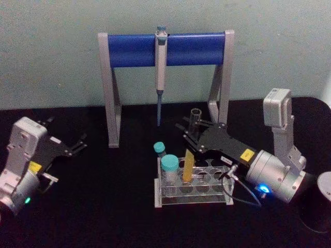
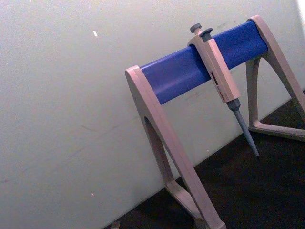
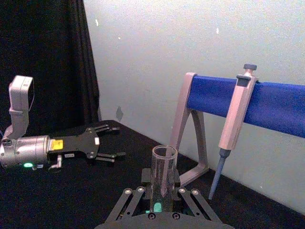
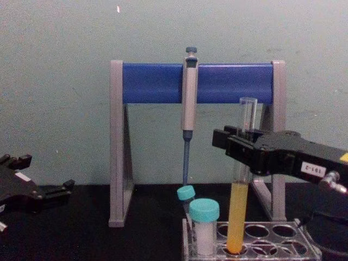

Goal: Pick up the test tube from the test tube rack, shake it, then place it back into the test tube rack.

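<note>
- The black bench (image 1: 103, 206) is bare across its left half, so there is open room between the left edge and the middle.
- The grey-legged stand (image 4: 117, 141) with its blue crossbar stands along the bench's back edge, against the wall. Its two legs leave a wide gap under the bar.
- The right gripper (image 1: 195, 132) reaches in from the right edge towards the middle. Its fingers are pressed onto the test tube's clear upper part, above the liquid.
- The left gripper (image 1: 78, 145) hangs near the left edge with its fingers spread and nothing between them. It is well apart from the rack.
- The test tube rack (image 1: 192, 200) sits near the middle of the front edge, in front of the stand's right leg.
- The pipette (image 1: 160, 67) hangs from the crossbar's middle. Its tip is above the bench, behind the rack's left end.
- The test tube (image 4: 238, 217) has its round bottom in a rack hole and leans slightly right. From the chest its mouth reaches the crossbar's lower edge.
- A large teal-capped vial (image 4: 204, 212) stands at the rack's left end, just beside the tube. A smaller tilted vial (image 4: 186, 193) is behind it.
</note>
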Controlling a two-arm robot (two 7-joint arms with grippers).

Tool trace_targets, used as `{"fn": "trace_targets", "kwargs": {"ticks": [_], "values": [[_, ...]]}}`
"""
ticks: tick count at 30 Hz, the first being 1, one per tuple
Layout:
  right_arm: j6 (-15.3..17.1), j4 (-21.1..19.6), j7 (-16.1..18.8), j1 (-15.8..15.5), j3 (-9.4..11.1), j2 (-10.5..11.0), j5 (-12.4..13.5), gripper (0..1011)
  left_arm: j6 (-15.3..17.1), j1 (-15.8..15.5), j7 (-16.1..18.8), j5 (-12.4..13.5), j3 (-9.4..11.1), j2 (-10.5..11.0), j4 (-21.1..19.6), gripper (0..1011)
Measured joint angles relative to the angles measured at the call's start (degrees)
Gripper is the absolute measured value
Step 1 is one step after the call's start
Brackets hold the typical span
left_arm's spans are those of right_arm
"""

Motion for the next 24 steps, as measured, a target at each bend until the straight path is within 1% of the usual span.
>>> {"fn": "trace_targets", "kwargs": {"ticks": [12,24], "values": [[-0.87,1.82,-0.03,0.24,-0.79,-0.57,-1.54,233,0.00,0.00,0.00,0.00,0.00,0.00,0.00,1001],[-1.48,4.08,-0.01,0.16,-1.36,-1.63,-2.90,233,0.00,0.00,0.00,0.00,0.00,0.00,0.00,1001]]}}
